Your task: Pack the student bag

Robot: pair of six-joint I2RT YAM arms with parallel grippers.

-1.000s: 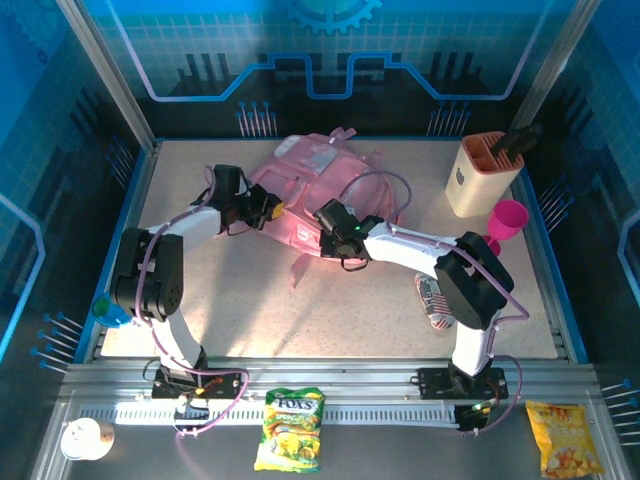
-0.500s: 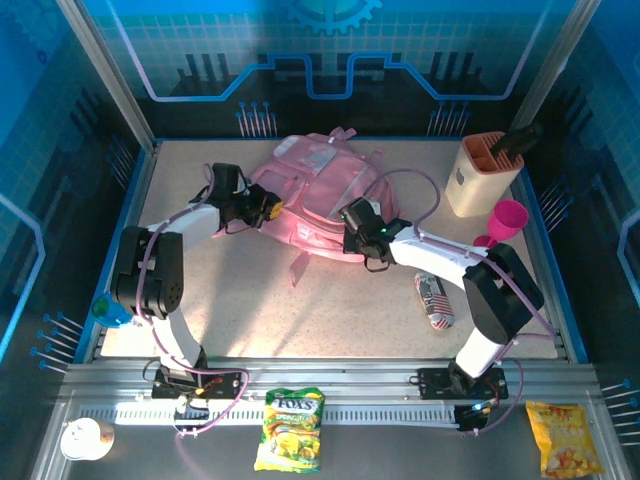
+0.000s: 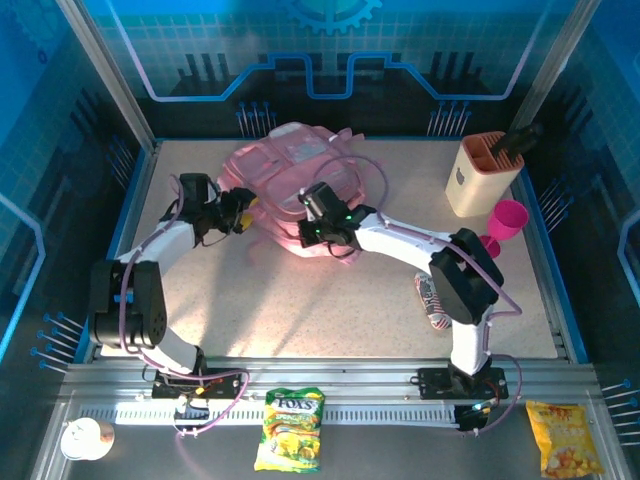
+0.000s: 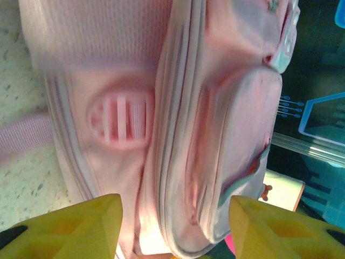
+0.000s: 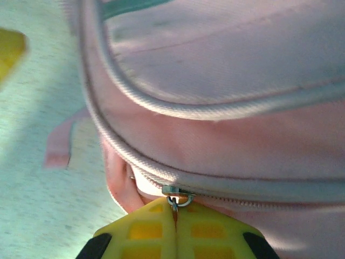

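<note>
i count one student bag [image 3: 285, 160], one orange-topped holder [image 3: 480, 185] in the far right corner of the table [image 3: 250, 300], one magenta cup [image 3: 507, 220], one striped can [image 3: 435, 300] by the right edge, two snack bags on the near rail [image 3: 380, 412], a fox's bag [image 3: 288, 428] and a yellow bag [image 3: 562, 438], and my two grippers, left gripper [image 3: 238, 203] and right gripper [image 5: 173, 209].

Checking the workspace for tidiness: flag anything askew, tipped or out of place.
A striped can lies on its side on the table. A Fox's candy bag and a yellow snack bag sit off the table, on the front rail.
</note>
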